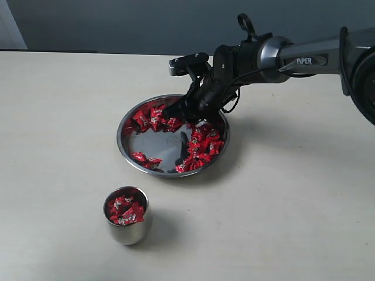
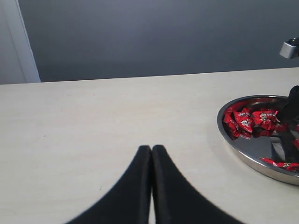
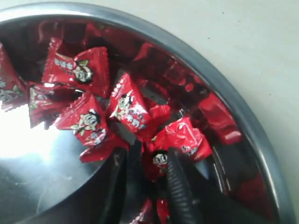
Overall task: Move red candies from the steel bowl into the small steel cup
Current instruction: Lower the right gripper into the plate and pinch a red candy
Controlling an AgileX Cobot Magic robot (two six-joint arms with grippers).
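Pale bench [image 1: 70,117]: small steel cup [image 1: 132,235] nearly full; steel bowl [image 1: 158,149], at its one o'clock, holds many red candies [image 1: 153,117]. My right tool [image 1: 171,111], barely parted, straddles one; grip unclear.

A pale beige table [image 1: 58,117] with a smooth, matt top is seen across much of two views, and only soft-edged shadows are cast on it. Behind its far edge a plain dark blue-grey wall [image 1: 117,23] is shown, bordered at one end by a white upright strip [image 2: 14,46].
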